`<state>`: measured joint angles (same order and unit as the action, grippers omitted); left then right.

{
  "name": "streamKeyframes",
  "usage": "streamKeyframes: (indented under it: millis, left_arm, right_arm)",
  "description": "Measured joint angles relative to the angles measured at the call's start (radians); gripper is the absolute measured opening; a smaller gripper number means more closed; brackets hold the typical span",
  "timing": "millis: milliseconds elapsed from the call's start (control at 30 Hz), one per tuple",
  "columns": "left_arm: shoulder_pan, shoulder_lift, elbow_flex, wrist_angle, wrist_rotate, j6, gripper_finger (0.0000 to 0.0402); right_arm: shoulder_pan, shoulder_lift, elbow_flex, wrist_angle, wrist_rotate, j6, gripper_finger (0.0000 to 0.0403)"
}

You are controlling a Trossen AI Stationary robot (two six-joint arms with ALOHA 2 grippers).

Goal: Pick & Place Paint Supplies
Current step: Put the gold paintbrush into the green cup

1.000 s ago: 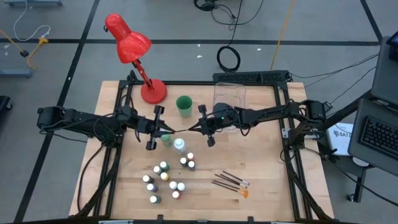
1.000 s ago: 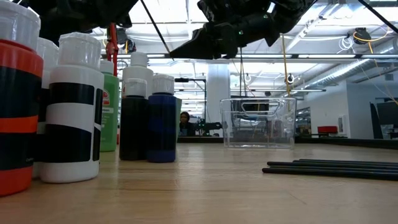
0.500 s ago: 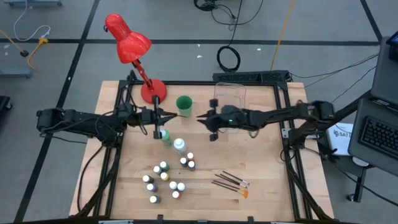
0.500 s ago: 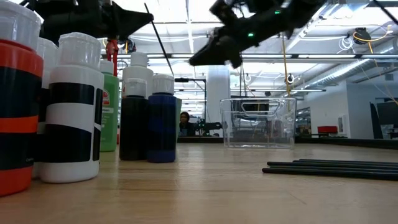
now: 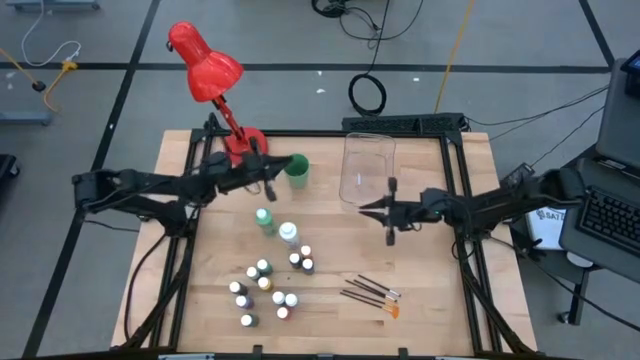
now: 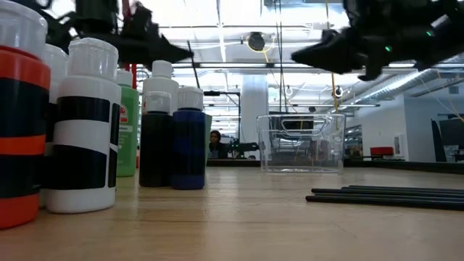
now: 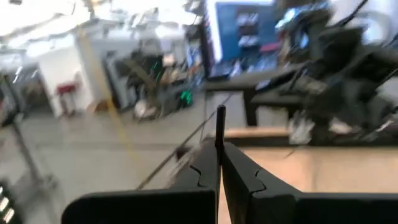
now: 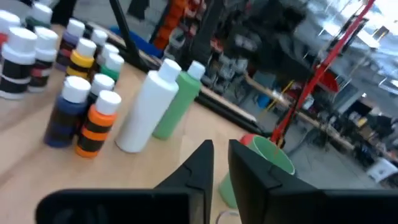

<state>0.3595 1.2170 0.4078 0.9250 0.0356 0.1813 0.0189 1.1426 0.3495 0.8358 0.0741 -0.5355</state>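
wooden table in an open workshop, red desk lamp at the far edge, cables on the grey floor beyond

left gripper raised above the table just beside the green cup, fingers pressed together on one thin dark brush; brush handle standing up from between the fingertips, seen in the low view as a slim dark line hanging under the arm; held high and close to the cup, probably so as to drop bristle-end or handle-end into it, though which end is down cannot be told

right gripper in the air near the clear bin, well apart from the left one; fingers parted by only a narrow gap, nothing between them; likely drawn back to leave room at the cup

remaining supplies untouched on the near half of the table: tall green bottle and tall white bottle side by side, cluster of small bottles nearer the front, other brushes lying flat together toward the right arm's side; bin apparently empty, so sorting judged barely begun
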Motion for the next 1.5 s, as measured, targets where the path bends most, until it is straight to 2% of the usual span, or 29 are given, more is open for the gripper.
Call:
streamKeyframes:
  millis: [167,400,567,867,1033,1367,1500]
  left_arm:
    - [0.059,0.138,0.1,-0.072,-0.012,-0.016,0.0]
    - [0.11,0.265,0.173,-0.135,-0.012,-0.09,0.0]
    - [0.112,0.289,0.179,-0.152,-0.012,-0.111,0.0]
    - [0.101,0.288,0.179,-0.217,-0.012,-0.114,0.001]
    - [0.101,0.288,0.179,-0.227,-0.011,-0.143,0.0047]
    - [0.102,0.264,0.179,-0.293,-0.011,-0.16,0.0168]
    - [0.094,0.149,0.178,-0.398,0.036,-0.136,0.02]
  right_arm:
    - [0.004,-0.004,-0.12,0.147,0.0,0.003,0.0017]
    - [0.003,-0.004,-0.156,0.162,-0.045,0.019,0.0003]
    - [0.008,-0.002,-0.156,0.172,-0.08,0.026,0.0002]
    - [0.016,-0.002,-0.156,0.185,-0.078,0.026,0.0002]
    - [0.016,-0.002,-0.156,0.18,-0.078,0.026,0.0002]
    - [0.016,-0.002,-0.156,0.174,-0.077,0.026,0.0002]
    - [0.016,-0.002,-0.155,0.17,-0.077,0.026,0.0002]
